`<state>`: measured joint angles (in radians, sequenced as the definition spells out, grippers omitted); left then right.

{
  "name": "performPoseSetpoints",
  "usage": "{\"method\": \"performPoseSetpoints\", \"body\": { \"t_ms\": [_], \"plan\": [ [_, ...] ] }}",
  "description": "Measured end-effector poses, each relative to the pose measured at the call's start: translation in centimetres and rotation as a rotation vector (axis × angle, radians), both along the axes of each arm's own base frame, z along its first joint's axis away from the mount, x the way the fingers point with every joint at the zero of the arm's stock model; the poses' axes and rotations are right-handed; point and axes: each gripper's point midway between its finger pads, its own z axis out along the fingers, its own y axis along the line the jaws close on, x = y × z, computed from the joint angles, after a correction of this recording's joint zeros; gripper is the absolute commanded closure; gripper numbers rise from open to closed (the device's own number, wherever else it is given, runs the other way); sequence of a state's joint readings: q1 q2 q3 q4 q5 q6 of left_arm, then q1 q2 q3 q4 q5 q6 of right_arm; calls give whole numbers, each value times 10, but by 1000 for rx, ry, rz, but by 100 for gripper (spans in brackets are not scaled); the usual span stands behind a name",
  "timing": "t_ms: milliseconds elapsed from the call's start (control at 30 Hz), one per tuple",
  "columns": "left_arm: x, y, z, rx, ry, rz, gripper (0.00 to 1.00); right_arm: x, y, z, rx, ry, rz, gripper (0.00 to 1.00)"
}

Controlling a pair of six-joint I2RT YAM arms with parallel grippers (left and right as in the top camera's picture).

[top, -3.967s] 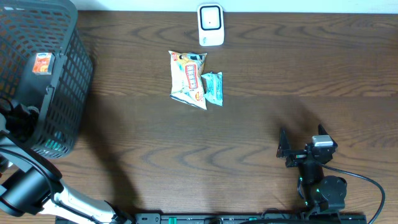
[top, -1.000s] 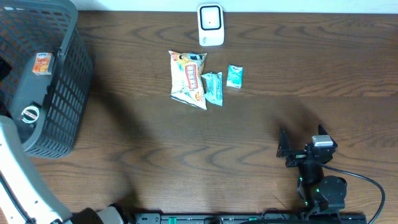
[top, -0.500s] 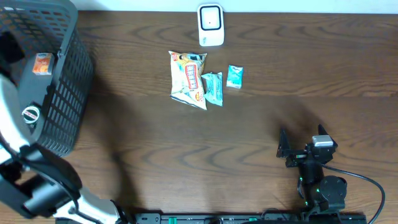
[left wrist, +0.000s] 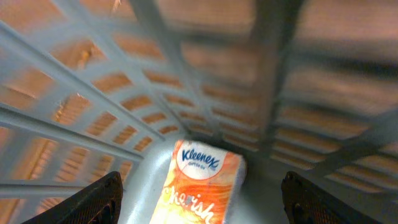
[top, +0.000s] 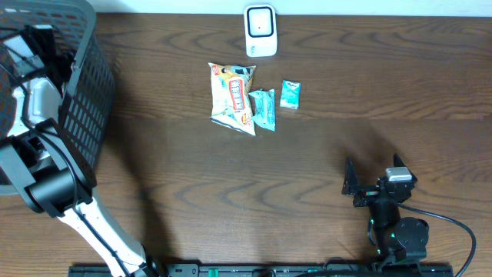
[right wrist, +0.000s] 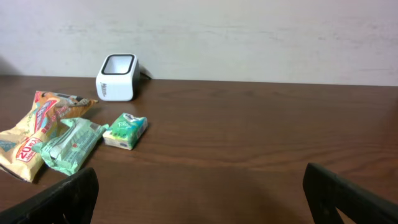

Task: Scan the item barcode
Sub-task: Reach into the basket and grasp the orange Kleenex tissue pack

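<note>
**Overhead.** My L arm reaches into the grey mesh basket point(top: 84, 115) at the far L corner of the bench point(top: 323, 161). L end effector point(top: 34, 46) is inside, below the rim; jaw gap can't be read from up here. The arm covers the basket floor.
- White scanner point(top: 260, 31) stands at the far edge, approx. centre.
- Chip bag point(top: 233, 98) lies in front of the scanner, w/ a teal pack point(top: 263, 108) edge to edge on its R.
- Small green pack point(top: 290, 94) lies just beside the teal one, a slim gap between.
- R end effector point(top: 373, 178) sits low near the front edge, R side, well apart from all items.

**L wrist.** Blurred.
- Both fingertips point(left wrist: 102, 196) show at the bottom corners, spread wide, nothing clamped.
- Orange Kleenex pack point(left wrist: 202, 171) lies on the basket floor, close to the mesh wall. It's between and ahead of the tips, clear of both pads.

**R wrist.**
- Fingertips point(right wrist: 65, 199) sit at the bottom corners, spread fully apart, holding and touching nothing.
- Ahead on the L: scanner point(right wrist: 116, 78) at the back by the wall point(right wrist: 249, 31).
- Nearer me: chip bag point(right wrist: 34, 134), teal pack point(right wrist: 71, 144) and small green pack point(right wrist: 126, 130), all flat on the bench.
</note>
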<state>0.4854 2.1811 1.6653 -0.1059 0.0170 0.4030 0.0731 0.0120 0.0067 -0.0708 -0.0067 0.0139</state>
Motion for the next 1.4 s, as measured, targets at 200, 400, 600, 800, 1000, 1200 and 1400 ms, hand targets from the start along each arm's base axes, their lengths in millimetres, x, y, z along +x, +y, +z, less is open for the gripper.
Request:
{"method": "performPoseSetpoints", "body": {
  "t_ms": [200, 400, 600, 800, 1000, 1200, 1400],
  "plan": [
    [4, 10, -3, 41, -16, -28, 25, 0, 0, 0, 0, 0, 0, 1],
    [9, 8, -19, 32, -5, -56, 25, 0, 0, 0, 0, 0, 0, 1],
    [7, 6, -59, -8, 42, -64, 56, 0, 0, 0, 0, 0, 0, 1],
    [9, 8, -59, -2, 38, -69, 93, 0, 0, 0, 0, 0, 0, 1],
    [4, 7, -53, -55, 25, -5, 93, 0, 0, 0, 0, 0, 0, 1],
    [-9, -1, 30, -124, -92, 96, 93, 0, 0, 0, 0, 0, 0, 1],
    [-51, -31, 201, -132, -370, 149, 93, 0, 0, 0, 0, 0, 0, 1]
  ]
}}
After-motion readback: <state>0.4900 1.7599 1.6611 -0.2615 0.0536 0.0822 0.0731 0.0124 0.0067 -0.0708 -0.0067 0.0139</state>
